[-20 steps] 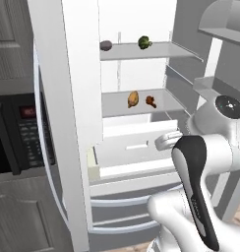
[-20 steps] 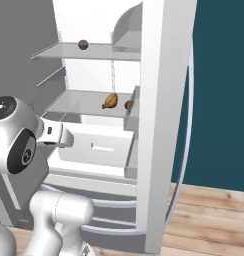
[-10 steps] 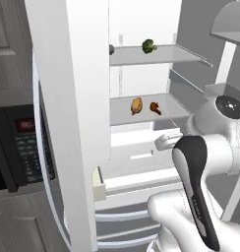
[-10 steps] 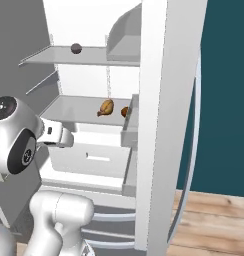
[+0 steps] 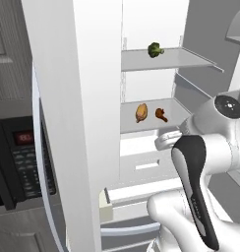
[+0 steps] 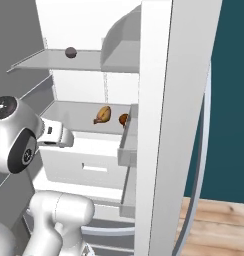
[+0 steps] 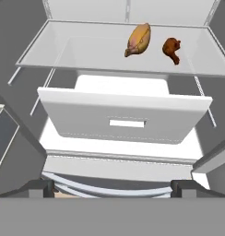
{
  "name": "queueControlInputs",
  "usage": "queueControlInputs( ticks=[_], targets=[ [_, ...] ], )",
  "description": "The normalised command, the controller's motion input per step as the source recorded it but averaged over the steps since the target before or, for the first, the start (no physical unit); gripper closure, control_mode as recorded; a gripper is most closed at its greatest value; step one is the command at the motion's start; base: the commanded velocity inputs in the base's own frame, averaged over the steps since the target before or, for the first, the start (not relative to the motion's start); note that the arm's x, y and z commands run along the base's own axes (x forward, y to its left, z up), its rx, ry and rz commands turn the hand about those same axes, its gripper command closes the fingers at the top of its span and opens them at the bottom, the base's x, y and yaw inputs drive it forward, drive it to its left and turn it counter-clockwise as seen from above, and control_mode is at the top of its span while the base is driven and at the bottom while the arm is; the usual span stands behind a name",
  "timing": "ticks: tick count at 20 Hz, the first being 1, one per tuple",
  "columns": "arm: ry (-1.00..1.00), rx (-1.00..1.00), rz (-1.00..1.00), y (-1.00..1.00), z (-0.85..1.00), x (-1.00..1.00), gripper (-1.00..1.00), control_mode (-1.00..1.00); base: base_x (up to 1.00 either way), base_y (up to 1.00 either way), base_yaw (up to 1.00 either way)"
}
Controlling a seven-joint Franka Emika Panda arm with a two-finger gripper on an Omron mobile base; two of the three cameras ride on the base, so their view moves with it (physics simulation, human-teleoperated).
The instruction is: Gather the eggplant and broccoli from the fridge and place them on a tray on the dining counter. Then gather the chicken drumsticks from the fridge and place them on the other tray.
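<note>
On the fridge's upper shelf sit the green broccoli (image 5: 155,49) and the dark round eggplant (image 6: 70,52). One shelf down lie two chicken drumsticks, a pale tan one (image 7: 138,38) and a smaller dark brown one (image 7: 172,49); both base views also show the tan one (image 5: 141,112) (image 6: 102,115). My gripper (image 7: 112,187) is open with nothing between its fingers. It hangs in front of the white drawer (image 7: 126,117), higher than the drumstick shelf. Its hand (image 6: 56,136) points into the fridge. The trays and the dining counter are out of view.
The open left fridge door (image 5: 68,123) stands close at my left, with a black microwave (image 5: 23,157) beyond it. The right door (image 6: 169,125), with its door bins, flanks the opening. A wooden floor (image 6: 219,225) shows at the lower right.
The whole picture has shifted and grown in both base views: the base has driven closer to the fridge. The gripper stays open, and the food has not moved.
</note>
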Motion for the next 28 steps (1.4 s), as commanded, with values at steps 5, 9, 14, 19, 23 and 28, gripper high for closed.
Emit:
queueControlInputs(
  ticks=[5,9,14,19,23,28],
  targets=[
    [0.0,0.0,0.0,0.0,0.0,0.0,-1.0,1.0,0.52,0.04,-0.01],
    [0.0,0.0,0.0,0.0,0.0,0.0,-1.0,1.0,0.56,0.03,-0.01],
    [0.0,0.0,-0.02,0.0,0.02,0.34,-1.0,-1.0,0.2,0.0,0.0],
    [0.0,0.0,-0.03,0.0,0.0,0.76,-1.0,-1.0,0.0,0.0,0.0],
    [0.0,0.0,-0.04,0.0,0.0,0.73,-1.0,-1.0,0.0,0.0,0.0],
    [-0.05,0.0,-0.03,0.0,0.0,0.62,-1.0,-1.0,0.0,0.0,0.0]
  ],
)
